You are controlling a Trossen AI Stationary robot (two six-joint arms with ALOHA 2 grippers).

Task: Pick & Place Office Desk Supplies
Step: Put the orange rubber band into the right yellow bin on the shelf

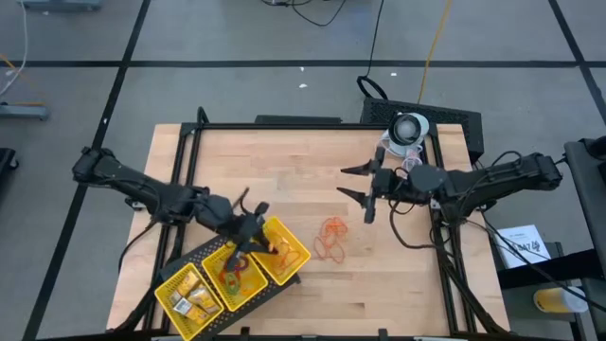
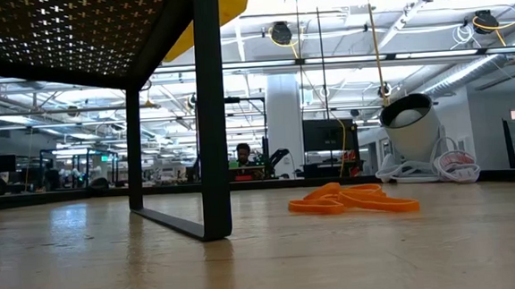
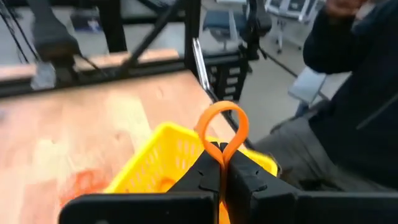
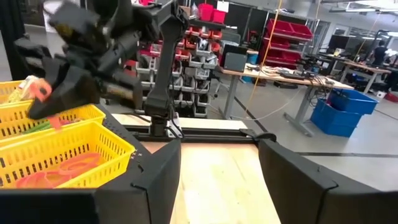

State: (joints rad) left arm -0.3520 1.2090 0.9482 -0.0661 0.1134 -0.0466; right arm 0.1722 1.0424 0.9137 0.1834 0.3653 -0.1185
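While the left tool hangs over the yellow tray near the surface's front-left corner, its fingers are pressed together on an orange rubber band, whose loop stands up above the fingertips in the left wrist view. That tray sits askew to the front edge, with three compartments side by side: small yellow packets in the one nearest the corner, red and green rings in the middle one, orange bands in the one toward the surface's centre.

A loose pile of orange bands lies on bare wood right of the tray, apart from it, about midway along the front half of the surface. Open wood surrounds the pile on every side.

The right tool hovers above the middle of the surface, behind the pile, its fingers spread wide with nothing between them. A white lamp stands near the back-right corner.
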